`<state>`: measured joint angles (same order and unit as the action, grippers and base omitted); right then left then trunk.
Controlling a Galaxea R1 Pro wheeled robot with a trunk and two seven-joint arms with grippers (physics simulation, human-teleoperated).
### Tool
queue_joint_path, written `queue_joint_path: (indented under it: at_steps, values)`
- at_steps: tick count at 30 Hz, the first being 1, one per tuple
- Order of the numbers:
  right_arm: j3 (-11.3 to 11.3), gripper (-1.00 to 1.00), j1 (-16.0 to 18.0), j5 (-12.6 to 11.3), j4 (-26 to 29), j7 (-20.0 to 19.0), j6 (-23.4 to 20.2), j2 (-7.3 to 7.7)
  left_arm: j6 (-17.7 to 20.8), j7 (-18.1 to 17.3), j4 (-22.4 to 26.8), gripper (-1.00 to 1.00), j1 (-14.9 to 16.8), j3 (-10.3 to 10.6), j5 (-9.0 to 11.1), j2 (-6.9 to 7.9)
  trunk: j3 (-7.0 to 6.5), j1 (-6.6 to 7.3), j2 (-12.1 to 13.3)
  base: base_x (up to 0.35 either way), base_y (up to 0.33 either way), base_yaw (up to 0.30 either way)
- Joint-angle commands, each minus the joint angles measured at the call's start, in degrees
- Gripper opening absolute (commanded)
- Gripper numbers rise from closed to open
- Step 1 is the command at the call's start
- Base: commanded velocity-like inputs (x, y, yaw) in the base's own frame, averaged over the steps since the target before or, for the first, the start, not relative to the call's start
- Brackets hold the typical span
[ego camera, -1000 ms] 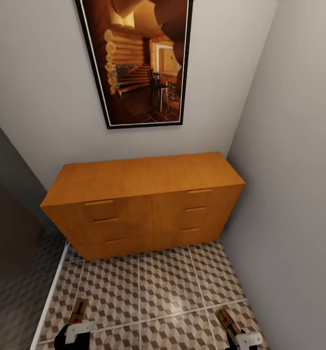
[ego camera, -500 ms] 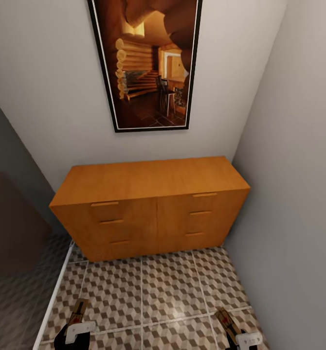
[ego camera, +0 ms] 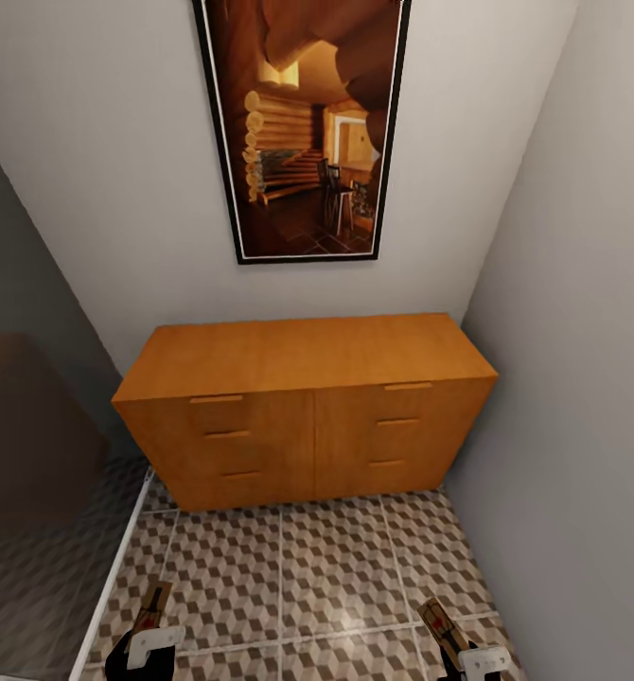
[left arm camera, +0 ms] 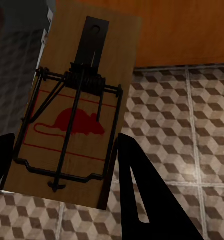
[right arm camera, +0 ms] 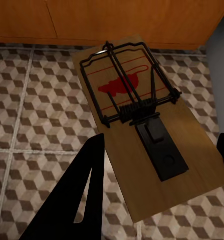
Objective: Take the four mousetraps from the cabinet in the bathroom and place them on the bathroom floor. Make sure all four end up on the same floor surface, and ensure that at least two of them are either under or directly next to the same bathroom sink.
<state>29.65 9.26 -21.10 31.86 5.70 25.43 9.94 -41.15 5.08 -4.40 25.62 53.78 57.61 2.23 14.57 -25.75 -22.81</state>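
Two mousetraps are showing, one in each claw. The left claw [ego camera: 147, 636] is gripping the left trap [left arm camera: 74, 107] by its edges, dark fingers [left arm camera: 142, 200] pressing on both sides of the board, which is lying with its long axis along the fingers and its wire and red mouse mark facing the wrist camera. The right claw [ego camera: 468, 653] is gripping the right trap [right arm camera: 142, 120] the same way, finger [right arm camera: 76, 200] against one long edge, the red mark at the far end toward the cabinet [ego camera: 308, 407]. In the head view both traps are hanging low above the floor [ego camera: 308, 577], the left trap [ego camera: 152, 605] near the pale threshold strip, the right trap [ego camera: 440, 624] closer to the grey side wall. The cabinet is standing straight ahead against the back wall under a framed picture [ego camera: 303, 123], its drawers looking closed. The tiles are lying directly beneath both claws, so setting down would call only for lowering; neither arm looks better placed. No sink is in sight, so the robot would probably be needing to turn before releasing, if these two are meant for the spot beside it.
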Motion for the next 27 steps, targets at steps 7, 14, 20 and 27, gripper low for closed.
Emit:
queue_joint_path:
  at_steps: [7,14,20,27]
  values:
    - [0.5,-1.0,0.06,-0.26,0.04,0.63,0.15,0.08,-0.08,0.72,-0.08,-1.0,0.04,0.36,-0.48,-0.03,-0.53,-0.03,-0.1,0.0,0.0,0.091]
    - [0.5,-1.0,0.06,-0.26,0.04,0.63,0.17,0.08,-0.08,0.72,-0.08,-1.0,0.04,0.37,-0.48,-0.03,-1.17,-0.03,-0.1,0.0,0.0,0.091]
    - [0.5,-1.0,0.06,-0.26,0.04,0.63,0.15,0.08,-0.09,0.72,-0.09,-1.0,0.04,0.37,-0.48,-0.03,-1.71,-0.03,-0.1,0.0,0.0,0.091]
    - [0.5,-1.0,0.06,-0.26,0.04,0.63,0.17,0.08,-0.08,0.72,-0.08,-1.0,0.04,0.37,-0.48,-0.03,-2.34,-0.03,-0.1,0.0,0.0,0.091]
